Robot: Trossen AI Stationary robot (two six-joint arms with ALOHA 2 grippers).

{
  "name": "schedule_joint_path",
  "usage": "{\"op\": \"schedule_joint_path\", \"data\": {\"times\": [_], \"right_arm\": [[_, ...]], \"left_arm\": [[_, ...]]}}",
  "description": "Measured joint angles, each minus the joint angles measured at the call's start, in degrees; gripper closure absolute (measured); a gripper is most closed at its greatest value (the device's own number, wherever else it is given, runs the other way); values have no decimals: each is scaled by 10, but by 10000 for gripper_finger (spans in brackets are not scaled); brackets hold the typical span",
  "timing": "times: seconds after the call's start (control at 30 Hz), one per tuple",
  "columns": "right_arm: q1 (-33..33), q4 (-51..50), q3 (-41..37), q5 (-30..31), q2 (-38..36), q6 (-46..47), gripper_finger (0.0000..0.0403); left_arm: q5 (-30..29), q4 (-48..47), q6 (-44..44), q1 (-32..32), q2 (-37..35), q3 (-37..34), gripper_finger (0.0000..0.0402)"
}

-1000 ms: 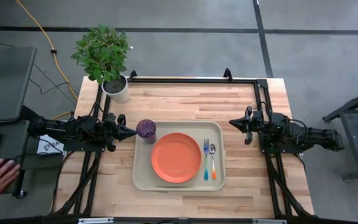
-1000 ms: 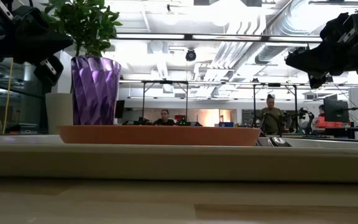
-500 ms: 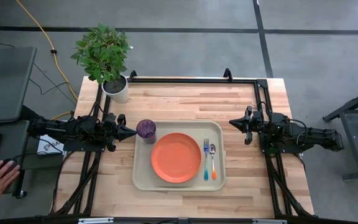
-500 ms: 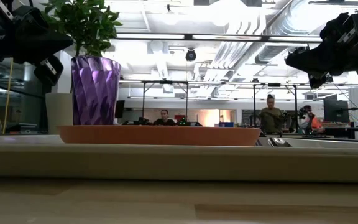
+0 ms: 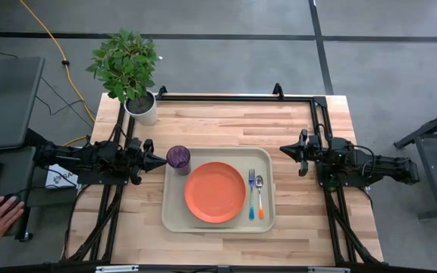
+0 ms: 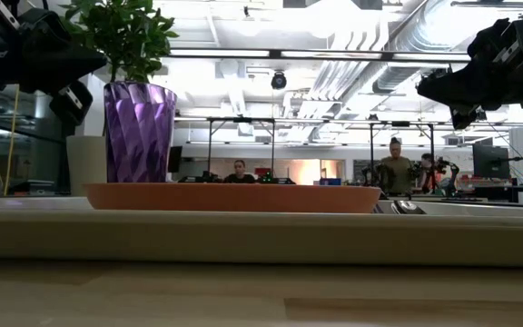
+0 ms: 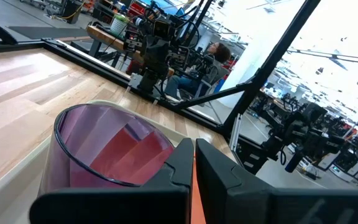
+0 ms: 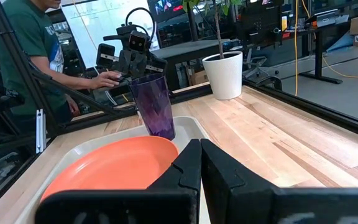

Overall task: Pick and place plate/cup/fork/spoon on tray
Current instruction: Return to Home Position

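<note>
The large cream plastic tray (image 5: 174, 216) with its raised rim lies at the middle of the butcher-block table (image 5: 218, 121), and all four pieces sit on it: the round coral plastic plate (image 5: 215, 192) at its centre, the small translucent purple tumbler, the cup (image 5: 177, 158), upright in the far left corner just beside the plate, and the teal-handled fork (image 5: 252, 195) and orange-handled spoon (image 5: 260, 196) side by side between the plate and the right rim. The left gripper (image 5: 158, 160) hovers off the tray's left edge, just beside the cup, its fingers pressed together on nothing, as its wrist view shows. The right gripper (image 5: 285, 150) hangs off the tray's right side, near the cutlery but apart from it, also clenched and empty. Judging by this layout, placing is finished and what remains is to keep both arms clear. Doing that well means drawing the left arm straight outward, away from the cup, which looks light and easy to tip; whether the gripper touches the cup's wall is hard to tell from above.
</note>
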Motion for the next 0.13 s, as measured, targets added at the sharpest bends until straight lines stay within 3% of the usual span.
{"op": "schedule_joint_path", "data": {"times": [0.13], "right_arm": [[0,0,0,0,0,0,402]], "left_arm": [[0,0,0,0,0,0,401]]}}
